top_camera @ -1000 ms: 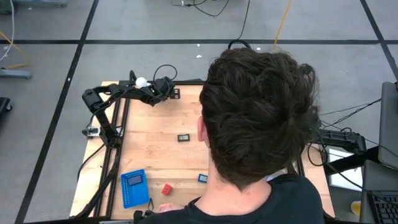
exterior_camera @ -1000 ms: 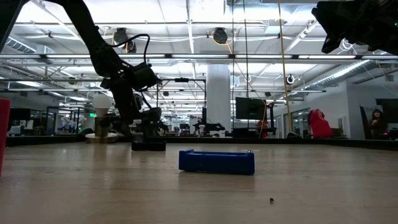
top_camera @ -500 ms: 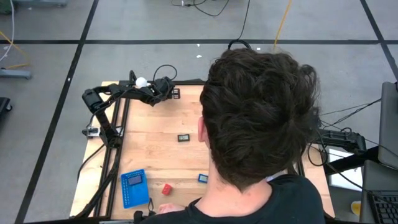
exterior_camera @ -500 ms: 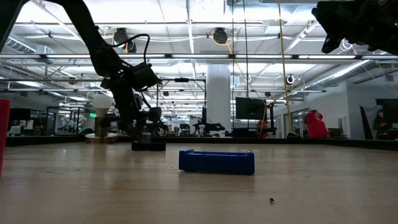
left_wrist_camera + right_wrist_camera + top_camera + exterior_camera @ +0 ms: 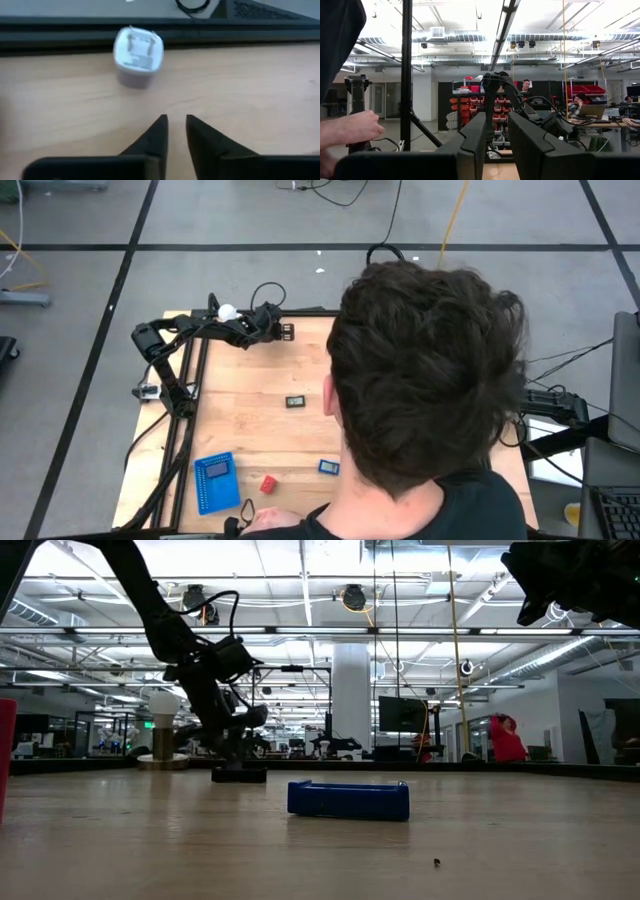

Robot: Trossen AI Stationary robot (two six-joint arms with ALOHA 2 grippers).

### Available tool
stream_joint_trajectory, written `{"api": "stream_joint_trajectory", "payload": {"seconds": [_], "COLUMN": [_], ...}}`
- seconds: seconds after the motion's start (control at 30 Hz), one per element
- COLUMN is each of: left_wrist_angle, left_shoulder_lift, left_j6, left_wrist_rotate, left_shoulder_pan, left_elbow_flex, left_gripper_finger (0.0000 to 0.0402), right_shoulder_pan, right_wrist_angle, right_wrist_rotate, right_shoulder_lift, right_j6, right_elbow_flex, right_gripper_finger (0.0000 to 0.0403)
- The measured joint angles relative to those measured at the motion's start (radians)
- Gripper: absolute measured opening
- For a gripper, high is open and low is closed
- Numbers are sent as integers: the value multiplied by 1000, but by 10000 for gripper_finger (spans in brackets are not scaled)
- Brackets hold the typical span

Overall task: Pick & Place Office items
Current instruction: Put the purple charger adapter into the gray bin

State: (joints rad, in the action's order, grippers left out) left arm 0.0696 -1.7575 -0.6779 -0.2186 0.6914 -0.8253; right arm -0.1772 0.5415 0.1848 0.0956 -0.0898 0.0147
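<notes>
My left gripper (image 5: 270,327) (image 5: 175,125) stands at the table's far left, slanting down, shut, with nothing between its fingers. Far beyond its fingertips a whitish plug adapter (image 5: 138,56) with two prongs lies on the wood. The high view shows a small dark piece (image 5: 287,330) nearer the table's middle, and the low view shows it (image 5: 240,775) in front of the gripper (image 5: 238,745). Other office items lie apart on the table: a blue piece (image 5: 328,466) (image 5: 348,799) and a red block (image 5: 268,483). My right gripper (image 5: 497,132) is partly open, raised off to the right.
A person leans over the table; the head (image 5: 425,360) hides its right half, and a hand (image 5: 347,132) shows by the red block. A white ball on a tan base (image 5: 227,311) stands beside my left arm. A blue ribbed tray (image 5: 215,481) lies near left.
My left gripper has stayed over the same spot but tipped at the wrist: its fingers slanted down before and still slant. The dark piece lies where it was. The person's head has shifted a little toward the table's right.
</notes>
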Motion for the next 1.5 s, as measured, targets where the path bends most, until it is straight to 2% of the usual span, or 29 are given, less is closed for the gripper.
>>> {"api": "stream_joint_trajectory", "payload": {"seconds": [0.3, 0.53, 1.0, 1.5], "left_wrist_angle": [-9, -24, -151, -175], "left_shoulder_lift": [0, 0, 0, 0], "left_j6": [-11, 50, 180, 177], "left_wrist_rotate": [20, 20, 36, 57], "left_shoulder_pan": [5, 26, 70, 86], "left_elbow_flex": [0, -34, -106, -116], "left_gripper_finger": [176, 224, 230, 230], "right_shoulder_pan": [0, 0, 0, 0], "right_wrist_angle": [0, 0, 0, 0], "right_wrist_rotate": [0, 0, 0, 0], "right_shoulder_lift": [0, 0, 0, 0], "right_j6": [0, 0, 0, 0], "right_elbow_flex": [0, 0, 0, 0], "right_gripper_finger": [73, 73, 73, 73]}}
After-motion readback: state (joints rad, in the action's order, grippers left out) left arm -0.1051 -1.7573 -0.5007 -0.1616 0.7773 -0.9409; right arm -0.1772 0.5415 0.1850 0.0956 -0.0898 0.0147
